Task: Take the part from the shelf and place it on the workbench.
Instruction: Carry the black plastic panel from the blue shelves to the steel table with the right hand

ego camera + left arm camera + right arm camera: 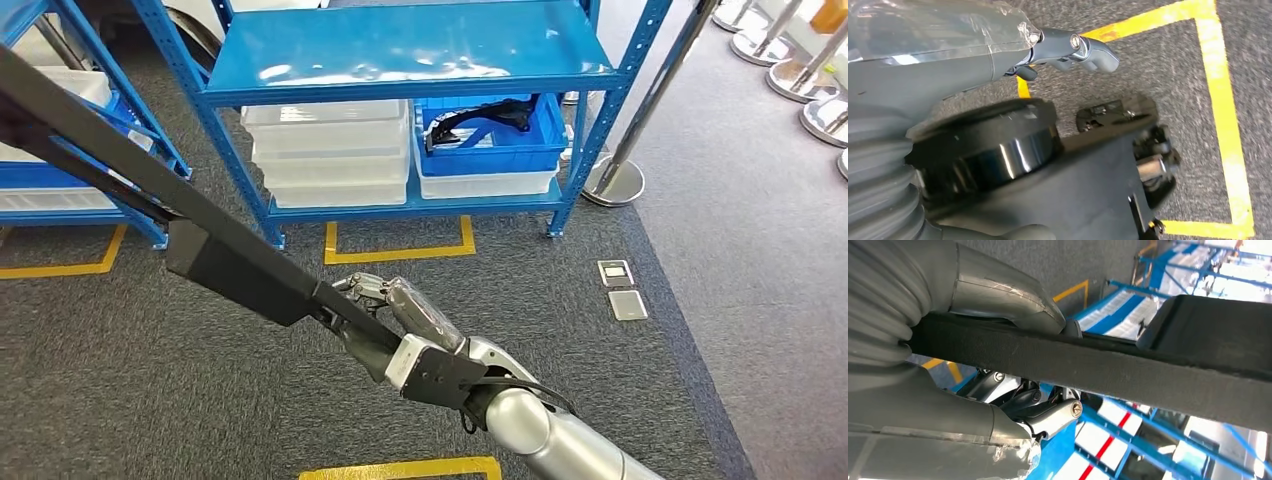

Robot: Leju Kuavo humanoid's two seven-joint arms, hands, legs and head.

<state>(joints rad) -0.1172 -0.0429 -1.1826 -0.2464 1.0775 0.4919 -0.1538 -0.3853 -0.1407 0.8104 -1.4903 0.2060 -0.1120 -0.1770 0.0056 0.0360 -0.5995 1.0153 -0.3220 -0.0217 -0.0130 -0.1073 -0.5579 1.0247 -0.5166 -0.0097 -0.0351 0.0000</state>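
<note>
A long black part [230,265] runs slantwise from the upper left down to the middle of the head view, with a wider block along its length. My right hand [400,320] grips its lower end, fingers wrapped around the bar. In the right wrist view the part [1098,365] passes between the thumb and the darker fingers [1048,415]. My left hand [998,60] hangs over the grey carpet, one finger [1083,47] stretched out with nothing in it.
A blue shelf [400,55] stands ahead, with white bins [330,150] and a blue bin [490,140] holding another black part on its lower level. Yellow tape squares [400,252] mark the carpet. A stanchion base [612,182] and floor sockets [620,290] lie to the right.
</note>
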